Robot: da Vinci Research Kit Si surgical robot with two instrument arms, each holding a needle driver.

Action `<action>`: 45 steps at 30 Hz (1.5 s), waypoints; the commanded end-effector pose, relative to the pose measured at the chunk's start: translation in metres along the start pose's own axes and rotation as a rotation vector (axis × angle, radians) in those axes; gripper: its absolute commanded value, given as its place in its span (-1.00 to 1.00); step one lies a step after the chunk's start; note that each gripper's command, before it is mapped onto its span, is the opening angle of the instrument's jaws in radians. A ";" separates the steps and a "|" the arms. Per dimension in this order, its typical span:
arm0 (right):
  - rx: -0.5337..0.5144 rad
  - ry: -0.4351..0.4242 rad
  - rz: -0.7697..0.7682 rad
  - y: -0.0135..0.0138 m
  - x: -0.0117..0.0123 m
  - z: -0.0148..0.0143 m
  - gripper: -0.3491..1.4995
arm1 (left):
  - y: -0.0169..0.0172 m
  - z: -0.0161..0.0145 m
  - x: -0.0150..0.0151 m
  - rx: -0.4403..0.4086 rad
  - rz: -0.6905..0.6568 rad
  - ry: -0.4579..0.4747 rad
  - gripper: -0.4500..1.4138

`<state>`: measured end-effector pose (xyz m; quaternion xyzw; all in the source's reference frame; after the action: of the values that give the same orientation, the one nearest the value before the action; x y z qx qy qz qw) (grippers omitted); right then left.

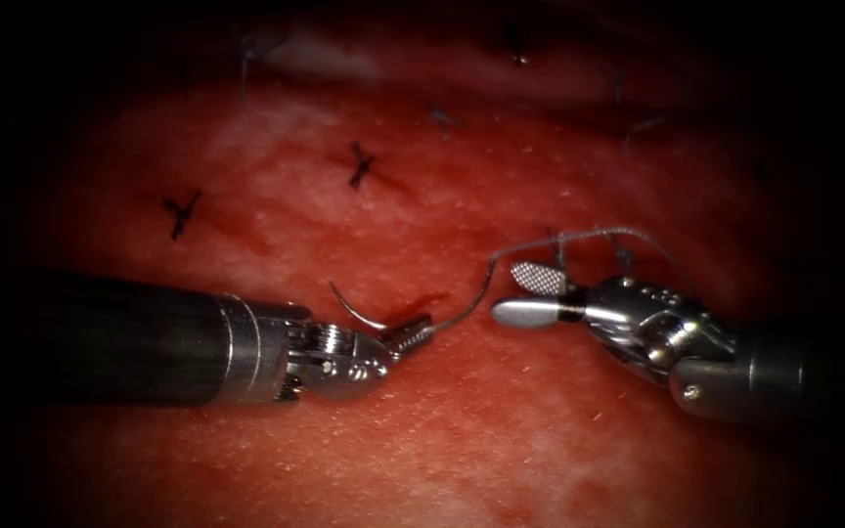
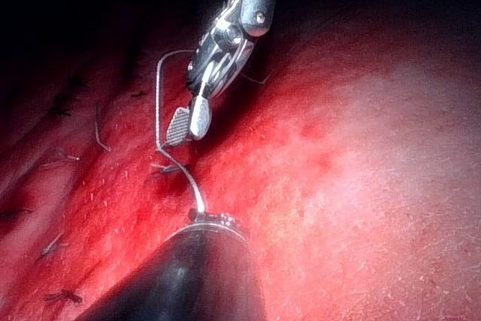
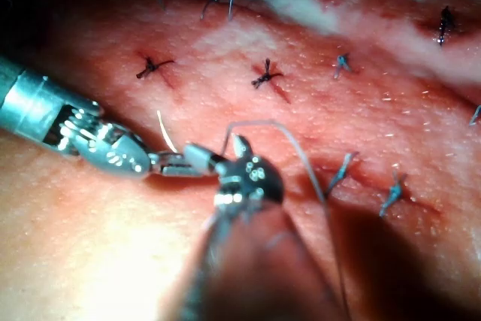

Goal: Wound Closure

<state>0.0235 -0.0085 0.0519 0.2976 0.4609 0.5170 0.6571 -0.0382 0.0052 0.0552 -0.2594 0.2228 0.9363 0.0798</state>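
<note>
- Needle (image 1: 359, 311) sits clamped in my left tool (image 1: 405, 335), gripped around its middle, its curve rising free toward 11 o'clock above the tissue (image 1: 501, 440).
- Thread (image 1: 471, 298) runs from the needle's right end toward 2 o'clock, past my right tool (image 1: 523, 295).
- My right jaws stand apart, holding nothing.
- Dark stitches (image 1: 360, 164) lie at 12 o'clock.

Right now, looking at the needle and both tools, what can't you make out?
- Needle: the left tool holds it; the part inside its shut jaws is covered in the endoscope view.
- Thread: beyond the open right tool it fades into dark tissue, so its far end is lost.
- Left tool: in the left wrist view its own shaft hides its jaws.
</note>
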 end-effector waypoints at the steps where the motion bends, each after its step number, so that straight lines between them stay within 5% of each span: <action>1: 0.001 0.003 -0.002 0.0001 -0.0001 0.0011 0.54 | 0.0003 0.0005 0.0005 0.001 0.001 0.006 -1.00; 14: -0.016 0.013 0.007 -0.0003 -0.0001 0.0021 0.42 | 0.0000 -0.0011 0.0027 0.013 0.027 0.034 -1.00; 15: -0.019 0.013 0.007 -0.0003 0.0000 0.0021 0.27 | 0.0000 -0.0011 0.0027 0.013 0.026 0.033 -1.00; 18: -0.038 0.031 -0.001 -0.0003 0.0002 0.0019 -0.86 | 0.0001 -0.0010 0.0027 0.015 0.032 0.032 -1.00; 19: -0.053 0.041 -0.016 -0.0002 0.0003 0.0018 -1.00 | 0.0001 -0.0010 0.0027 0.015 0.038 0.031 -1.00; 24: -0.105 0.088 -0.170 0.0001 0.0007 0.0014 -1.00 | 0.0005 -0.0011 0.0027 0.009 0.040 0.051 -1.00; 25: -0.126 0.090 -0.255 0.0002 0.0007 0.0012 -1.00 | 0.0006 -0.0013 0.0028 -0.007 0.020 0.068 -0.64; 30: -0.125 0.079 -0.457 0.0004 0.0009 0.0008 -1.00 | 0.0004 -0.0020 0.0033 -0.094 -0.143 0.125 0.19; 33: -0.070 0.074 -0.555 0.0003 0.0009 0.0008 -1.00 | -0.0005 -0.0029 0.0035 -0.186 -0.236 0.146 0.37; 45: 0.051 -0.112 -0.856 -0.0021 0.0005 0.0014 -1.00 | -0.0061 -0.0041 0.0046 -0.514 -0.410 0.027 0.32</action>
<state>0.0247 -0.0086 0.0501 0.1221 0.5185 0.1640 0.8303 -0.0381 0.0091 0.0469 -0.3174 -0.0891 0.9236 0.1958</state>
